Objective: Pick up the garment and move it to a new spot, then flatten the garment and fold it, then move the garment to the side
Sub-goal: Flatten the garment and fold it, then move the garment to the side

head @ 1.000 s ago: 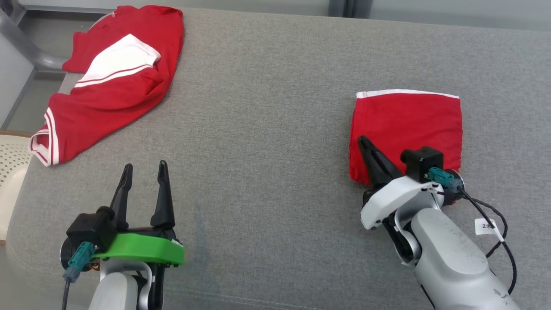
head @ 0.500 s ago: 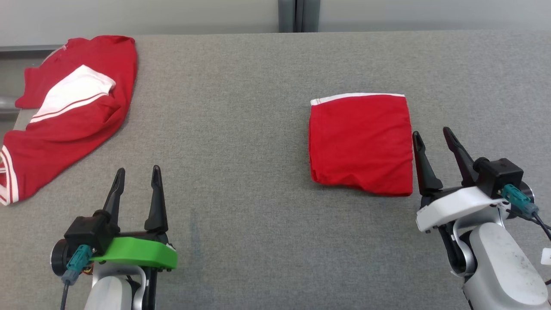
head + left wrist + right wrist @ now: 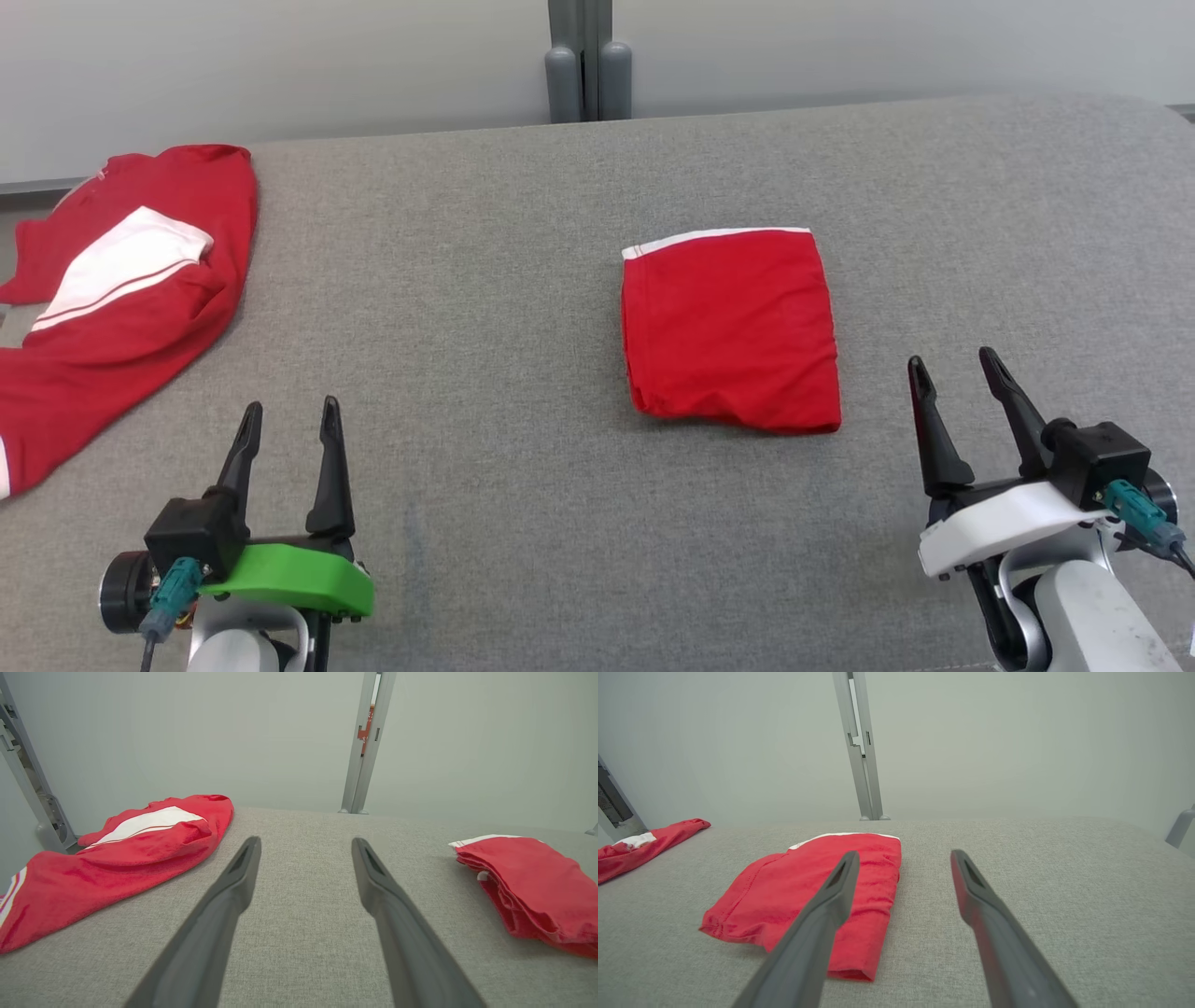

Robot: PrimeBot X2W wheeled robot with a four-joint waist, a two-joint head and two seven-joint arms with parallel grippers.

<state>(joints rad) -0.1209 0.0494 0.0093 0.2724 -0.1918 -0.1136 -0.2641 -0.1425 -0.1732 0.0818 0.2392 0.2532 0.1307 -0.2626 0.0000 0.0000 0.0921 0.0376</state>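
Note:
The garment (image 3: pixel 733 331) is a red piece with a white band along its far edge, folded into a neat square on the grey table, right of centre. It also appears in the left wrist view (image 3: pixel 532 886) and the right wrist view (image 3: pixel 808 891). My right gripper (image 3: pixel 954 369) is open and empty, low at the right, apart from the garment's near right corner. In its own view the right gripper (image 3: pixel 901 858) points at the garment's right edge. My left gripper (image 3: pixel 289 415) is open and empty at the lower left, and in its own view the left gripper (image 3: pixel 304 844) points over bare table.
A second red garment with white panels (image 3: pixel 112 299) lies crumpled at the table's left edge, also seen as the crumpled garment (image 3: pixel 117 854). A grey post (image 3: pixel 588 65) stands behind the table against a pale wall. Grey cloth table (image 3: pixel 467 280) lies bare between the two garments.
My right gripper has let go of the folded garment, opened, and drawn back to the lower right. The head camera has tilted up and turned, shifting the whole picture.

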